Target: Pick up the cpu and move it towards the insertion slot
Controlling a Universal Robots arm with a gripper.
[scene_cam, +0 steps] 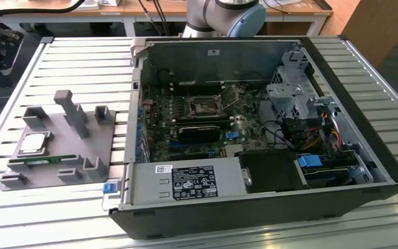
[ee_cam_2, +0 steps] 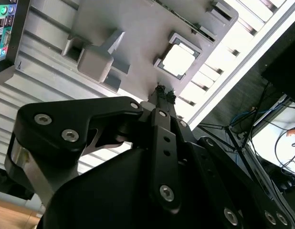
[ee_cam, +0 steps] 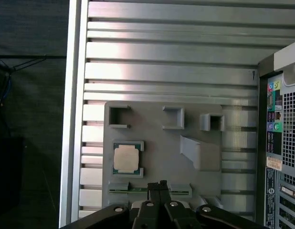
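Observation:
The cpu [scene_cam: 34, 143] is a small square chip with a silver top. It lies flat in a recess of the grey fixture plate [scene_cam: 81, 155] at the exterior view's left. Both wrist views show the cpu [ee_cam: 127, 158] [ee_cam_2: 178, 59] from above. My gripper [ee_cam: 157, 184] [ee_cam_2: 163, 91] hangs well above the plate with its fingertips pressed together and nothing between them. It is off to one side of the chip. The insertion slot [scene_cam: 204, 107] is a square socket with a silvery frame on the motherboard inside the open computer case [scene_cam: 365, 155].
A narrow green memory stick [scene_cam: 43, 160] [ee_cam: 178, 191] lies in the plate's groove beside the chip. Upright grey posts [scene_cam: 71, 111] rise from the plate. The case walls, drive cage [scene_cam: 292, 96] and cables surround the socket. The arm's base [scene_cam: 227, 15] stands behind the case.

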